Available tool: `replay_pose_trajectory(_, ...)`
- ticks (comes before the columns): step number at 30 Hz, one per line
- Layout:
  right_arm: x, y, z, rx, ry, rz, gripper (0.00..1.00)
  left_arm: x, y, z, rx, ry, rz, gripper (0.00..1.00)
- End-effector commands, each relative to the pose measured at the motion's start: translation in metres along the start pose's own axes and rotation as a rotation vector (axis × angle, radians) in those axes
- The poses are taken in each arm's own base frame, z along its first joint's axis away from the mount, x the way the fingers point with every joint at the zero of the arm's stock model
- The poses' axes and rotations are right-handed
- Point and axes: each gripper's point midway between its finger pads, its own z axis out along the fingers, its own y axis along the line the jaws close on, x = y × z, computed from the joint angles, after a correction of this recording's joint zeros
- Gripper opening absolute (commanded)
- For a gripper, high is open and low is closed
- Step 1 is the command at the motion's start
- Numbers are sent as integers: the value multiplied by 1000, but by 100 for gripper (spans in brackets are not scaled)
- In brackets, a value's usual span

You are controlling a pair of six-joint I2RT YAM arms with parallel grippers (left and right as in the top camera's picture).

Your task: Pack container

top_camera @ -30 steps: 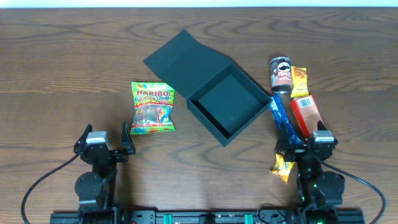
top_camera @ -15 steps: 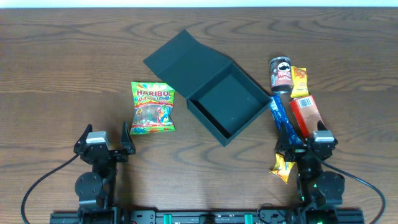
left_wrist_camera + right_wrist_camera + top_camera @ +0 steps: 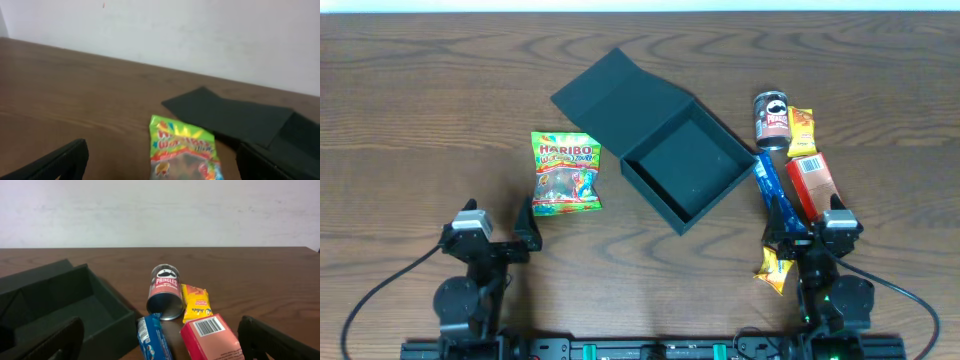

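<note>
The container (image 3: 685, 170) is a dark teal box in the middle of the table, and its flap lid (image 3: 615, 95) lies open to the far left. It also shows in the right wrist view (image 3: 60, 305) and the left wrist view (image 3: 300, 135). A Haribo bag (image 3: 566, 174) lies left of it, ahead of my left gripper (image 3: 490, 230), which is open and empty. My right gripper (image 3: 810, 235) is open and empty. It sits just in front of a blue pack (image 3: 775, 192) and an orange-red carton (image 3: 811, 186). A Pringles can (image 3: 772, 120) and a yellow pack (image 3: 802, 132) lie beyond them.
A small yellow packet (image 3: 775, 268) lies by my right gripper's left side near the front edge. In the right wrist view the can (image 3: 165, 292), yellow pack (image 3: 196, 302), carton (image 3: 212, 337) and blue pack (image 3: 152, 337) cluster right of the box.
My left gripper has turned slightly and tilted toward the Haribo bag. The right arm and all objects have not moved.
</note>
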Motion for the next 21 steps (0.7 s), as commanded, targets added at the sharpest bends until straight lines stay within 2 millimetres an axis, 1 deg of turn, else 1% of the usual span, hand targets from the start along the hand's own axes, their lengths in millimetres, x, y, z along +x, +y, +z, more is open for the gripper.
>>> replay_pose_trajectory(1,2,-2,0,9,5,-11,99,-45,-14,-7,33,-60,-4,95)
replay_pose_trajectory(5,2,-2,0,9,5,-11,99,-95,-25,-4,38,-41,-6,95)
replay_pose_trajectory(9,2,-2,0,9,5,-11,99,-142,-38,6,51,23,-13,95)
replay_pose_trajectory(12,2,-2,0,9,5,-11,99,-168,-43,18,39,90,-21,95)
replay_pose_trajectory(14,2,-2,0,9,6,-11,99,-179,-47,26,38,161,-31,95)
replay_pose_trajectory(16,2,-2,0,9,6,-11,99,-183,-48,34,21,267,-53,95)
replay_pose_trajectory(18,2,-2,0,9,6,-11,99,-178,-47,36,-2,371,-72,95)
replay_pose_trajectory(19,2,-2,0,9,6,-11,99,-171,-45,37,-14,426,-80,96)
replay_pose_trajectory(20,2,-2,0,9,6,-11,99,-158,-44,37,-26,508,-96,96)
replay_pose_trajectory(21,2,-2,0,9,6,-11,99,-140,-43,35,-36,602,-126,95)
